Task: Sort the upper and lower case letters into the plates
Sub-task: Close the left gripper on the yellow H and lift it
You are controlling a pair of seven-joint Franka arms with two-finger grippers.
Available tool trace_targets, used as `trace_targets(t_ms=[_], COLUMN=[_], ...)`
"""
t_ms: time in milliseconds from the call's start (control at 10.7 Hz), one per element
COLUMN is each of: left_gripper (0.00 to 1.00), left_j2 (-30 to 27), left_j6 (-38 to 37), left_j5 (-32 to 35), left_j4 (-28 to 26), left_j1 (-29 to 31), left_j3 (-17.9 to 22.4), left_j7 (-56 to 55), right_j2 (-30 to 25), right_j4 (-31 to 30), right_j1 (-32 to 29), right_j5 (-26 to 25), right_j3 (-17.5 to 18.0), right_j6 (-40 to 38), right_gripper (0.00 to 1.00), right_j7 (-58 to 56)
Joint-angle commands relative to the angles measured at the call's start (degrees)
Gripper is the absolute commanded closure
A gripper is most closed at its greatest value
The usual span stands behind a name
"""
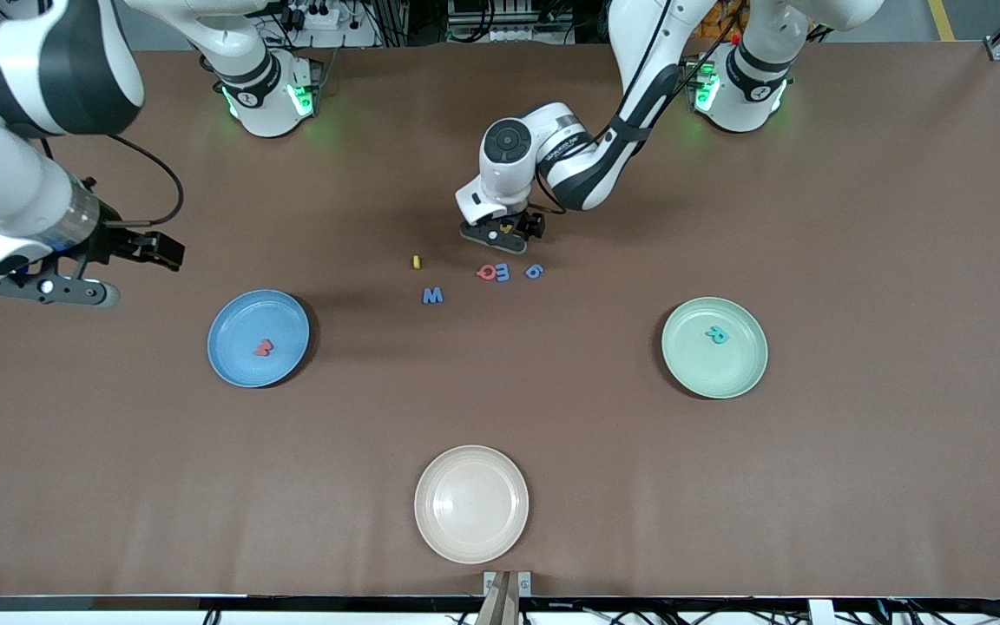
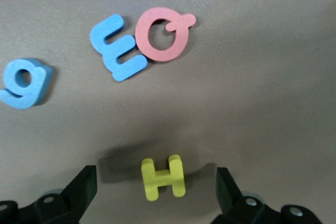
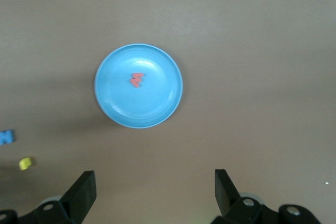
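Left gripper: low over the table near its middle, fingers wide apart, holding nothing. In the left wrist view the yellow H stands in the gap between the two fingers, touching neither.
Yellow H: lies flat on the brown table; its two long bars run about parallel to the fingers, and its crossbar spans from one finger side toward the other.
Red Q: flat on the table, nearer to the front camera than the left gripper; it touches the blue E, and its tail points away from the E.
Blue E: flat, its three arms open toward the Q in the left wrist view.
Blue g: beside the E toward the left arm's end, apart from it.
Blue W: a little nearer to the front camera than the Q.
Small yellow letter: near the W; which letter it is, I cannot tell.
Right gripper: in the air over the right arm's end of the table, fingers wide apart and empty.
Blue plate: holds one red letter near its centre; the shape is not readable.
Mint green plate: toward the left arm's end, holds a teal R.
Cream-white plate: nearest to the front camera.
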Motion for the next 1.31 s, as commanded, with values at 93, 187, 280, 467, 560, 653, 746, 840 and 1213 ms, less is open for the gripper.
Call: trace_targets(t_ms=[93, 187, 280, 467, 560, 653, 746, 840, 1213], left_gripper=[0.20, 0.26, 0.32, 0.35, 0.37, 0.51, 0.59, 0.78, 1.00], left_j2=[0.3, 0.4, 0.7, 0.7, 0.7, 0.7, 0.7, 0.7, 0.6], left_j6=[1.4, 1.4, 1.4, 1.4, 1.4, 1.3, 1.2, 1.1, 1.0], left_j5=[1.4, 1.5, 1.5, 1.5, 1.5, 1.5, 1.5, 1.5, 1.5], left_j4=[-0.4, -0.3, -0.3, -0.3, -0.3, -0.2, -0.3, -0.2, 0.0], left_j1=[-0.3, -0.6, -0.8, -0.7, -0.7, -0.7, -0.7, -0.7, -0.7], left_j3=[0.1, 0.1, 0.1, 0.1, 0.0, 0.0, 0.0, 0.0, 0.0], left_j7=[-3.2, -6.3, -7.2, -7.5, -8.0, -8.6, -8.7, -8.8, -10.3], right_j2=[0.9, 1.0, 1.0, 1.0, 1.0, 1.1, 1.0, 1.0, 0.9], right_j4=[5.1, 5.1, 5.1, 5.1, 5.1, 5.1, 5.1, 5.1, 4.9], right_j1=[0.2, 0.4, 0.4, 0.4, 0.4, 0.4, 0.4, 0.4, 1.2], right_j5=[2.0, 2.0, 2.0, 2.0, 2.0, 2.6, 3.5, 3.6, 3.4], right_j3=[-0.1, -0.1, -0.1, -0.1, -0.1, -0.1, -0.1, -0.1, -0.1], right_j6=[-4.9, -4.9, -4.7, -4.4, -4.2, -4.2, -4.2, -4.0, -4.0], right_gripper=[0.00, 0.00, 0.00, 0.00, 0.00, 0.00, 0.00, 0.00, 0.00], right_j7=[-1.6, -1.6, -1.6, -1.7, -1.6, -1.6, -1.6, -1.6, -1.8])
